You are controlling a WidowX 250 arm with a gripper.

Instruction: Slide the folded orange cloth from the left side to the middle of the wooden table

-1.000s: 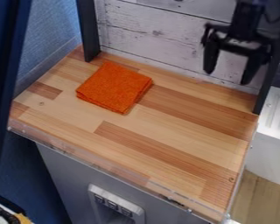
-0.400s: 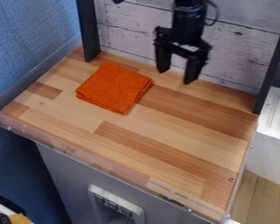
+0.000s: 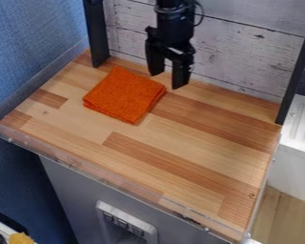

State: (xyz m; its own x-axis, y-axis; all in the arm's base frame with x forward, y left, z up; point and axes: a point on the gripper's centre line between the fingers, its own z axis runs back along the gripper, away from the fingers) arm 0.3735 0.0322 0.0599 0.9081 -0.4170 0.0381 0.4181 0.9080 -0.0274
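Camera view: one black gripper (image 3: pixel 168 81), fingers parted, beside or just above the rear corner of one folded orange cloth (image 3: pixel 124 95), left rear of a wooden worktop (image 3: pixel 180 147); clear rim (image 3: pixel 116 179) along the front; dark posts (image 3: pixel 96 35) flanking a whitewashed plank wall (image 3: pixel 244 52).

Soft even light, faint shadows

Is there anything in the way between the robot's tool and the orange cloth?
No, nothing that I can see stands between them. The tool hangs open near the folded orange cloth's back right corner. The white plank wall is behind them, not between them.
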